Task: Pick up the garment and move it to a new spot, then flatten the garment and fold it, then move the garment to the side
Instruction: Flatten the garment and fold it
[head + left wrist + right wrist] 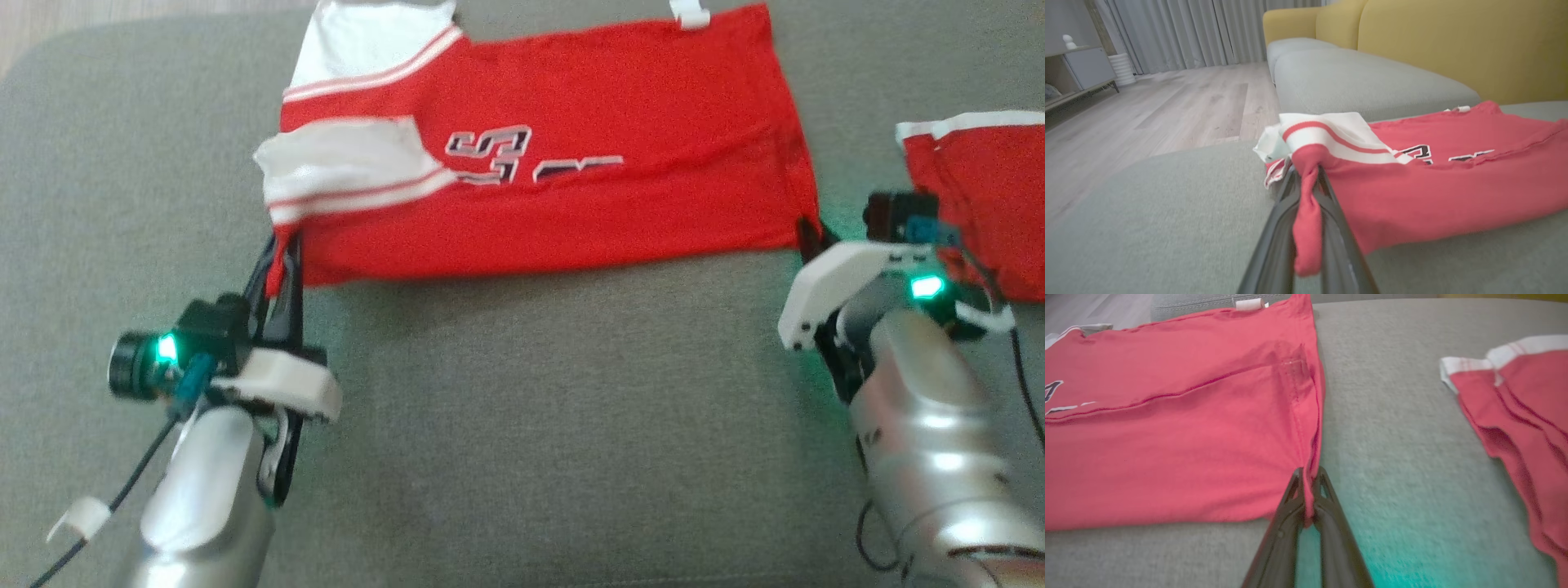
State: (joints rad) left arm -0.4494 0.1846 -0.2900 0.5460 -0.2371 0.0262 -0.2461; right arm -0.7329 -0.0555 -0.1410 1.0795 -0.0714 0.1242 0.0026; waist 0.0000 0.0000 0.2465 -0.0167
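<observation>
Gripping the red jersey [571, 204] at its two near corners, I have both claws clenched on cloth. My left gripper [282, 245] pinches the corner below the white sleeve [351, 167]. In the left wrist view a roll of red fabric is squeezed between the two dark fingers [1280, 228] and hangs back along them. My right gripper [808, 233] bites the opposite near corner. In the right wrist view its fingertips [1295, 486] are closed together over the side seam, right where the hem ends.

The jersey lies spread flat across the grey sofa cushion [522, 408], its long side running from my left to my right. The white sleeve with red stripes is folded in over the red body. A black-and-white print [506, 155] sits near the middle, partly tucked under a crease. A small white tag [690, 12] pokes out at the far edge.

A second red garment [988, 204] with white trim rests on the same cushion to my right, well apart from the jersey. The left wrist view also shows a yellow backrest [1453, 41], a wooden floor [1167, 106] and grey curtains [1188, 32].
</observation>
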